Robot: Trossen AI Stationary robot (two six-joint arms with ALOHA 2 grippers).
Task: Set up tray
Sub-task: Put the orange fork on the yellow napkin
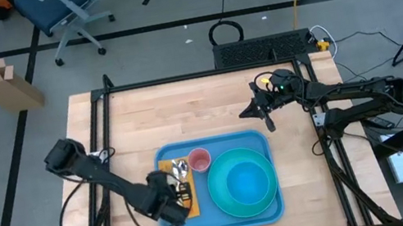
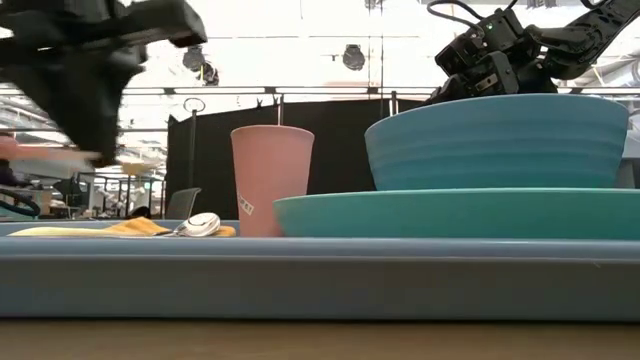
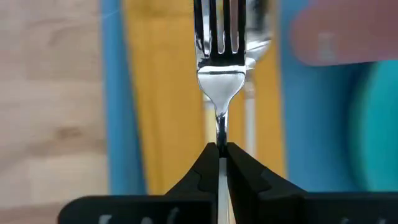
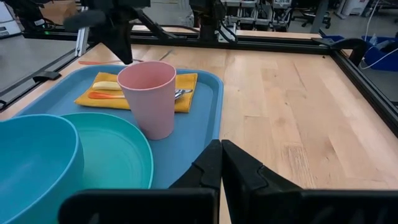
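The blue tray lies on the near middle of the table. On it stand a pink cup and a teal bowl set on a teal plate. A yellow napkin with a spoon lies at the tray's left end. My left gripper hovers over that napkin, shut on a silver fork. My right gripper is shut and holds nothing, raised over the bare table beyond the tray's far right corner. My left gripper pinches the fork's handle just behind the neck, between its two fingers. The fork runs on along the fingers, tines pointing away, over the napkin and beside the spoon. Whether the tines touch the napkin I cannot tell.
Bare wood spreads across the far half of the table and to the tray's left. Black frame rails run along the table's edges. The fork in my left gripper has a thin orange handle. A power strip sits past the far edge.
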